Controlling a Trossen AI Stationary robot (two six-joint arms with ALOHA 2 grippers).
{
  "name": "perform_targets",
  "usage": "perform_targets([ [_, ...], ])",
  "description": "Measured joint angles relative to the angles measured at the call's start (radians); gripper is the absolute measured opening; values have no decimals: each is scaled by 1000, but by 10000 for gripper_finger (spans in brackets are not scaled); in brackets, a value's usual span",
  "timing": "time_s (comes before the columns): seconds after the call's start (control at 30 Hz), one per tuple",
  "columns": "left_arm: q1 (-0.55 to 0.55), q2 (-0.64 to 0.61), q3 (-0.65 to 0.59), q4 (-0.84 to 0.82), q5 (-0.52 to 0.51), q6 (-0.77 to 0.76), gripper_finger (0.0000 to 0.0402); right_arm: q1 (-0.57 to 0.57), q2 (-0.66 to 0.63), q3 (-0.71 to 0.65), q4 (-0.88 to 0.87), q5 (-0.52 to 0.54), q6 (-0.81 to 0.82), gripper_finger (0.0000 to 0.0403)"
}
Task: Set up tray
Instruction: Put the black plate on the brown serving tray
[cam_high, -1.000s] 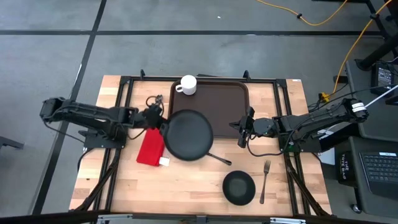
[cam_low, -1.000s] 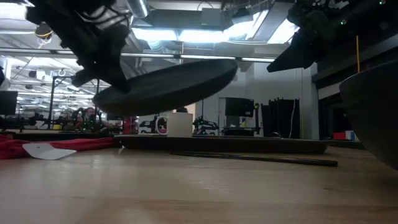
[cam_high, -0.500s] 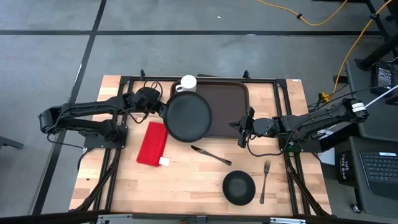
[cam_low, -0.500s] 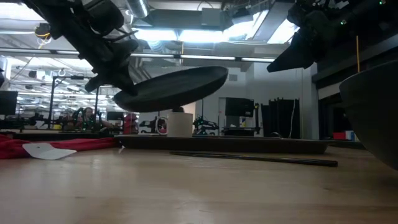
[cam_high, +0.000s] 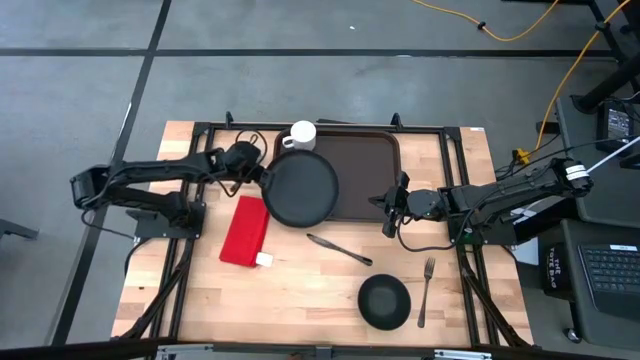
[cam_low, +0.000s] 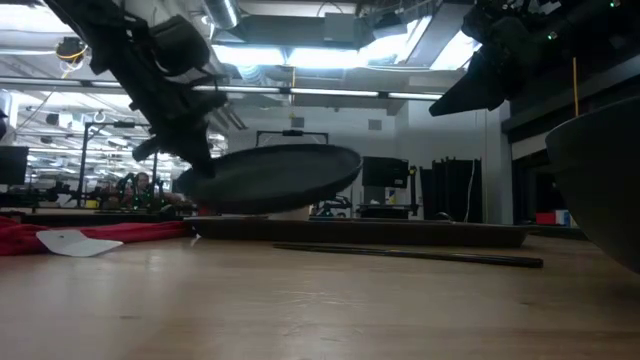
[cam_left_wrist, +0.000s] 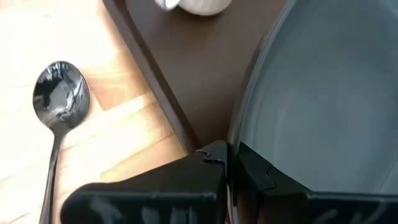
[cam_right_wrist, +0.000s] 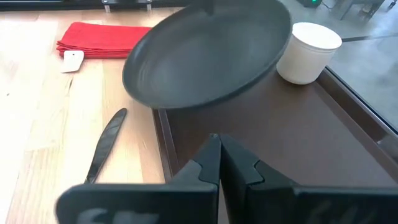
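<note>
1. Left end effector (cam_high: 258, 177), left of centre in the overhead frame, pinches the rim of the black plate (cam_high: 300, 188) and holds it in the air, tilted, over the tray's left edge.
2. The tray (cam_high: 362, 170) lies at upper centre of the table (cam_high: 300, 290), a white mug (cam_high: 302, 135) in its upper-left corner.
3. Right end effector (cam_high: 390, 205) hovers at the tray's right edge, fingers pressed together, empty.
4. Red napkin (cam_high: 244, 231) at left, knife (cam_high: 338, 248) at centre, bowl (cam_high: 384, 301) and fork (cam_high: 425, 290) at lower right.
</note>
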Motion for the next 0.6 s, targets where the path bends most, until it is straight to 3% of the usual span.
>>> perform_targets([
  [0.6,145,91,0,81,106,19,3,0,0,0,-1,0,2,7],
])
